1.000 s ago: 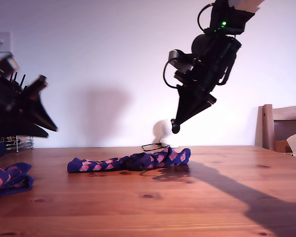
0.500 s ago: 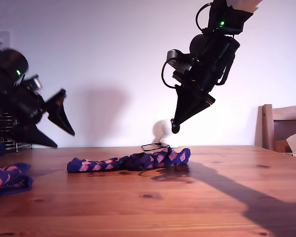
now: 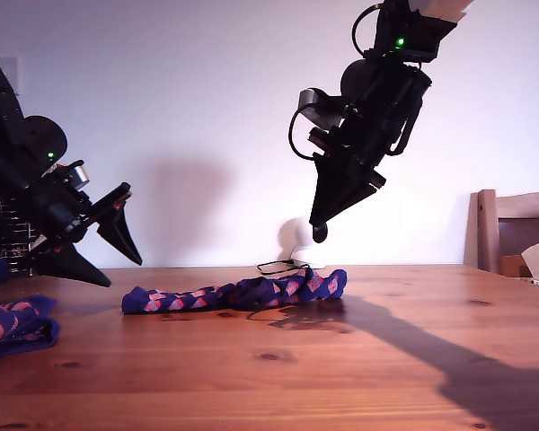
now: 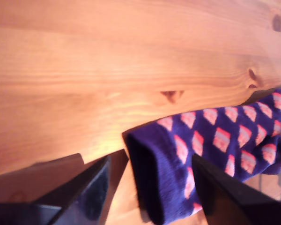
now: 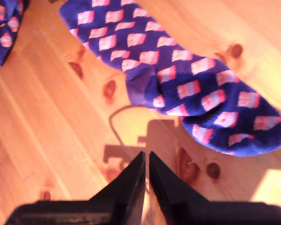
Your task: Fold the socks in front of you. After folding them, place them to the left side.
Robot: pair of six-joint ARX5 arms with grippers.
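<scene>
Now reaching for the fold: folded sock (image 3: 13, 328) beyond the flat sock's (image 3: 238, 294) cuff end, first gripper (image 3: 108, 242) spread wide over that cuff, second gripper (image 3: 318, 232) pinched together above its toe, needing to descend.

navy socks (image 3: 238, 294) with pink diamonds, brown table (image 3: 341, 377)

Soft knit socks (image 3: 238, 294) (matt) on glossy wooden table (image 3: 341, 377).

Low tabletop ext cam; both wrist cams down onto sock (image 3: 238, 294).
</scene>
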